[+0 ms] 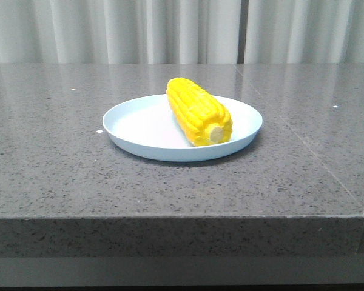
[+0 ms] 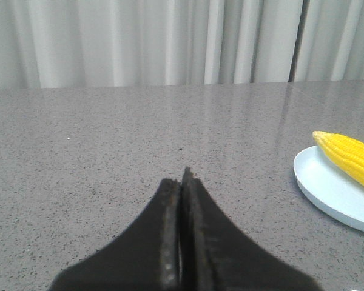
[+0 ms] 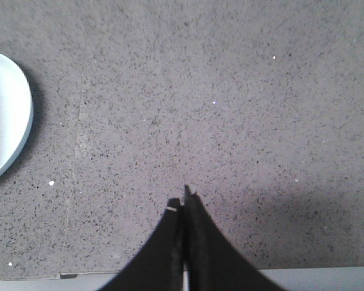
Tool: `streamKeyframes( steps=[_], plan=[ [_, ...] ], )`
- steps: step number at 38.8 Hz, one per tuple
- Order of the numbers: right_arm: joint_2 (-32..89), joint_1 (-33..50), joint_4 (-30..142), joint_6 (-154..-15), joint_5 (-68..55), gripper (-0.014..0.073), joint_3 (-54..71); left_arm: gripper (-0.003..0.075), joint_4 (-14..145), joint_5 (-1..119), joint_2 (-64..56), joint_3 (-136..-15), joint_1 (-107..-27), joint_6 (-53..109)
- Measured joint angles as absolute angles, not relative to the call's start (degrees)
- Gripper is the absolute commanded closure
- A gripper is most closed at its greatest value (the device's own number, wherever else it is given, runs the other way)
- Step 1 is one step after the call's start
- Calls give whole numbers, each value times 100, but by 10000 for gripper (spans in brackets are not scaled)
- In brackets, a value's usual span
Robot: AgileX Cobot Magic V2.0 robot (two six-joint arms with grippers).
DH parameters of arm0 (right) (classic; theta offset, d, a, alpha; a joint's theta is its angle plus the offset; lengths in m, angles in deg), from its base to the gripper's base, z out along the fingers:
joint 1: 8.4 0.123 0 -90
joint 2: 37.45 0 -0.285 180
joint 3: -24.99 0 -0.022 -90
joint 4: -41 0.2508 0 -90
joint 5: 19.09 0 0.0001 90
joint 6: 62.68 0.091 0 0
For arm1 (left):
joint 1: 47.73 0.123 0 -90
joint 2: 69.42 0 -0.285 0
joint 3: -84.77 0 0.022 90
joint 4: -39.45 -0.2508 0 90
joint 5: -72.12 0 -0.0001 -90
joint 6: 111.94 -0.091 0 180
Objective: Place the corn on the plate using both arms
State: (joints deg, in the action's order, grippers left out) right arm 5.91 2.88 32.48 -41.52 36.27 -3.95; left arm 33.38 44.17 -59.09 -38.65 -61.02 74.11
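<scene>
in the left wrist view the plate (image 2: 327, 194) and the corn (image 2: 352, 159) on it are cut off by the picture's edge. the right wrist view keeps only a sliver of the plate's rim; the corn is almost all out of frame. neither arm appears in the front view.

Grey speckled stone table (image 1: 60, 157) w/ glossy top, pale pleated curtains (image 1: 109, 30) behind, soft even light
</scene>
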Motion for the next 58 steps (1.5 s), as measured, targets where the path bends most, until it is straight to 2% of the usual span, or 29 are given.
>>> streamKeyframes(
  steps=[11,17,58],
  plan=[
    [-1777,288,3016,-4152,2452,662,-2155,741,3338,4417,-5909,-3865,-6102,7411],
    [-2416,288,3003,-4152,2288,662,-2525,741,3338,4417,-5909,-3865,-6102,7411],
    [-2511,288,2967,-4164,2240,662,-2561,741,3338,4417,-5909,-3865,-6102,7411]
  ],
)
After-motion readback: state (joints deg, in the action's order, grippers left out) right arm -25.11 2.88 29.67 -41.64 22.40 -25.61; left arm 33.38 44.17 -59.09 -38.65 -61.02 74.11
